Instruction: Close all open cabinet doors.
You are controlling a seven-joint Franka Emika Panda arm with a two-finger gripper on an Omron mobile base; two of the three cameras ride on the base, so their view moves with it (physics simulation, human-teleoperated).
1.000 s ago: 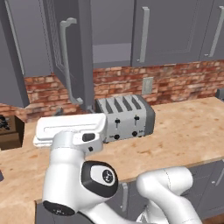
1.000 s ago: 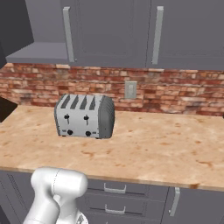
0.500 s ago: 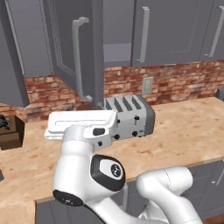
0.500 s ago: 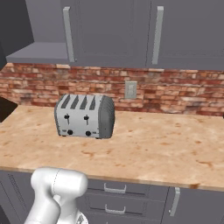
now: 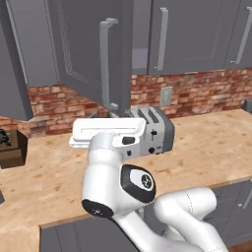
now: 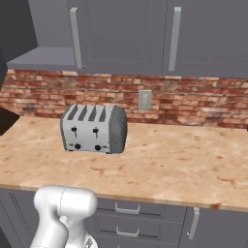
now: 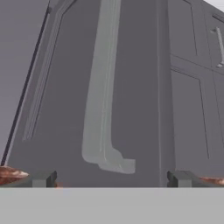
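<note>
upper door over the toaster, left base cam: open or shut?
Open. The door swings out from the cabinet face, its handle well forward of the shut doors beside it. In the hand view that handle looms close.

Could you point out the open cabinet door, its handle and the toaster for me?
open cabinet door point(image 5: 81, 54): left base view, on its recessed panel.
handle point(image 7: 101, 87): hand view, mid-bar.
toaster point(image 6: 92, 130): right base view, on its front face.
</note>
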